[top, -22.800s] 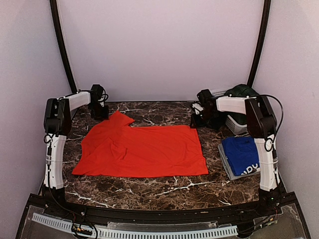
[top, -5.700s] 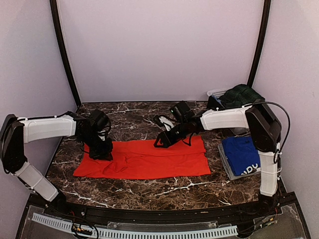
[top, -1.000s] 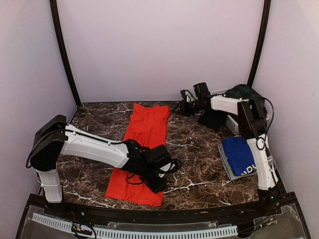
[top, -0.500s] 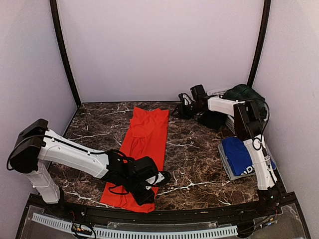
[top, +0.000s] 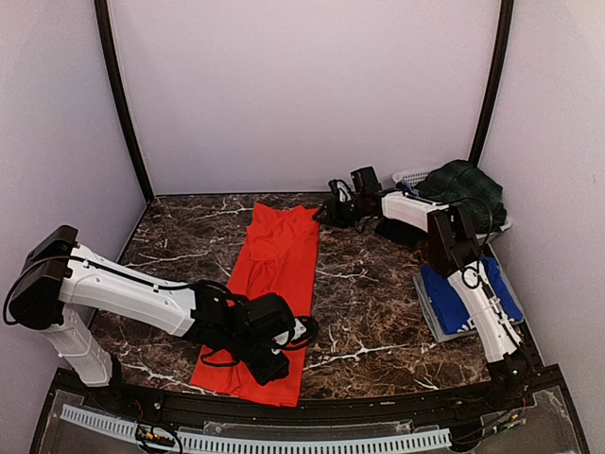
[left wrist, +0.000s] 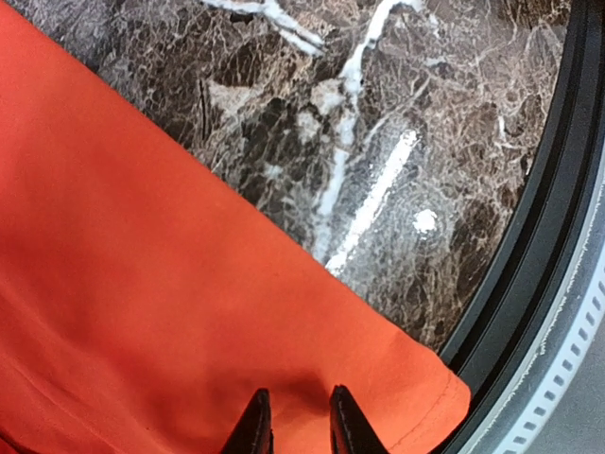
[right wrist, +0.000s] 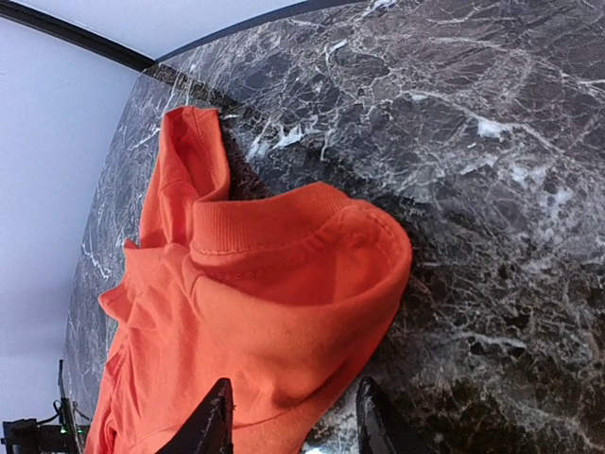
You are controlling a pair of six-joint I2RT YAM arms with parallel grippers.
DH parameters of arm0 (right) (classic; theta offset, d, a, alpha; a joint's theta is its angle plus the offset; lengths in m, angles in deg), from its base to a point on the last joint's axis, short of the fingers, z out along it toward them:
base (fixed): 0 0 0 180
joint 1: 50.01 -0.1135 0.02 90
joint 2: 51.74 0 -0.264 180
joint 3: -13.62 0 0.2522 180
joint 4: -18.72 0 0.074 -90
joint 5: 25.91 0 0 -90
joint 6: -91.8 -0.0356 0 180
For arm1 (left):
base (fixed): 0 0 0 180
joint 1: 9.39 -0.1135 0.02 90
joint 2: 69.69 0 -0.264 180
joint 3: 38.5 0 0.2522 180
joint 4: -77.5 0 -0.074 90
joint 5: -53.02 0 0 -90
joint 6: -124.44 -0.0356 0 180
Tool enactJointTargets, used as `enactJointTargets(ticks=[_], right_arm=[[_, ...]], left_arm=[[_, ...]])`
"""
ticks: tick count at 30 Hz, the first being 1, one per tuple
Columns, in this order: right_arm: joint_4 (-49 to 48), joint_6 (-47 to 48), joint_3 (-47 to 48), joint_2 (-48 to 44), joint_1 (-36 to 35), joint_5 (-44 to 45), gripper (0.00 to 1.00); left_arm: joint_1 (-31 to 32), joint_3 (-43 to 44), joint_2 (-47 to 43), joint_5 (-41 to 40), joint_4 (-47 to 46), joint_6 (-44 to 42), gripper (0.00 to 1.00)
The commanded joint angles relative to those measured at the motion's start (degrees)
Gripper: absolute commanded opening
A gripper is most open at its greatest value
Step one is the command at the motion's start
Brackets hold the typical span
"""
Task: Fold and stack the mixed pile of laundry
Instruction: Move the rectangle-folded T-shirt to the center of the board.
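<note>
The red-orange T-shirt point(top: 276, 274) lies folded into a long narrow strip, running from the back of the table to its front edge. My left gripper point(top: 274, 362) hovers low over the near end point(left wrist: 189, 284), close to the hem corner. Its jaws point(left wrist: 295, 427) stand a little apart, tips at the cloth, holding nothing. My right gripper point(top: 324, 216) is at the far end by the ribbed collar point(right wrist: 274, 232). It point(right wrist: 293, 421) is part open and straddles the shirt's edge. The royal blue T-shirt point(top: 452, 295) lies folded at the right. The tartan skirt point(top: 465, 183) is heaped at the back right.
The blue shirt rests on a flat grey tray point(top: 427, 317). The skirt sits on a white slotted basket point(top: 411, 176), with a dark shape point(top: 399, 232) at its foot. The table's black front rail point(left wrist: 544, 227) runs just beyond the hem corner. Walls close in on three sides.
My left gripper has slid right and toward the near end of the shirt. My right gripper has crept left onto the collar. The strip's near end has shifted toward the front edge.
</note>
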Motion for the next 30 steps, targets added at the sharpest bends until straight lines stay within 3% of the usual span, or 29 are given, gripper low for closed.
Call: enactJointTargets(ticks=[1,5,9,19,30], right_arm=[[0.03,-2.76,4.68,2.97,-0.59,1.07,0.39],[0.24,-4.40,6.74,4.36,-0.64,1.66,0.28],[-1.79,-5.16,5.39,3.47,-0.64,2.13,0.00],[-2.86,-5.08,6.46,1.36,1.10,5.43,0.00],[-2.04,-5.71,13.24,5.47,2.86,7.06,0.00]], left_arm=[[0.30,-0.09,0.47,-0.45,0.19,1.30,0.21],[0.24,0.02,-0.55,-2.40,0.46,1.81,0.21],[0.13,0.07,0.68,-3.65,0.72,2.07,0.20],[0.20,0.34,1.52,-5.12,-0.63,3.19,0.20],[0.22,6.10,12.50,-4.92,-1.38,3.52,0.19]])
